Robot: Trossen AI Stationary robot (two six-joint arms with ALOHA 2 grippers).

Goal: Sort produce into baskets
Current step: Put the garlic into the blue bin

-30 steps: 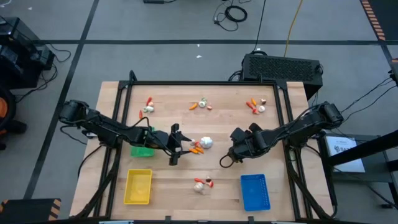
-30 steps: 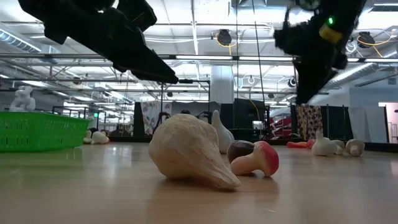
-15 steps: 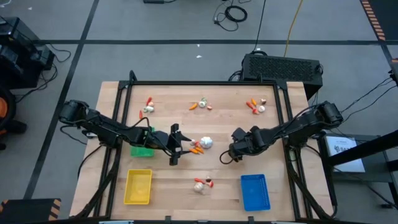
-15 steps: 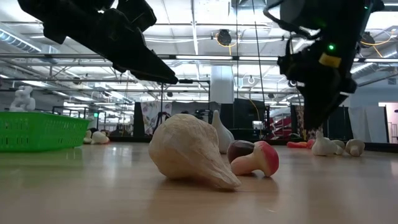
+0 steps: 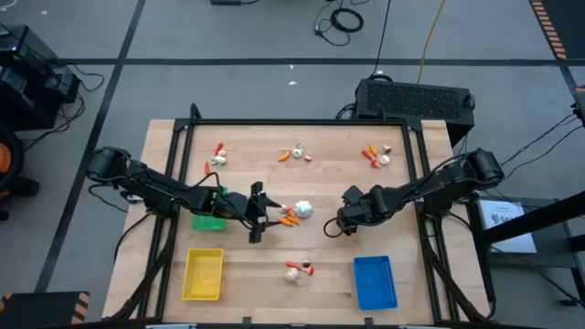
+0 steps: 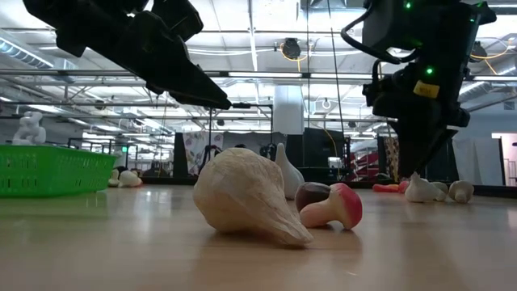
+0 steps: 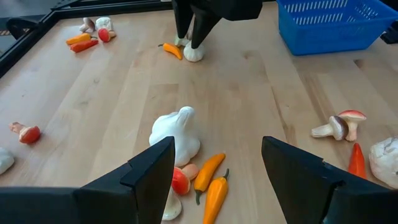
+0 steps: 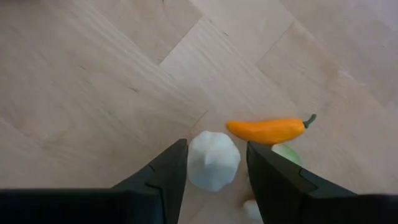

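— Garlic first: where do we see it against the right end effector [image 8: 211, 163]?
— White garlic bulb [image 8: 213, 160] sits between its parted fingers, ungrasped; an orange pepper [image 8: 268, 130] lies just beside.
— And our left end effector [image 7: 214, 180]?
— Spread wide above another bulb [image 7: 176, 134] and peppers.
— Surroundings?
— Wooden counter [image 5: 247, 259]; workshop behind.

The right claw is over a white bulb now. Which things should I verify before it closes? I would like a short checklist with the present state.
1. Right claw open: ok.
2. White bulb between its fingers: ok.
3. Orange pepper clear of the fingers: not ok, it lies beside the bulb, close to one finger.
4. Claw low enough to grip: cannot tell.
5. Left claw open, apart from the right one, over the middle pile: ok.
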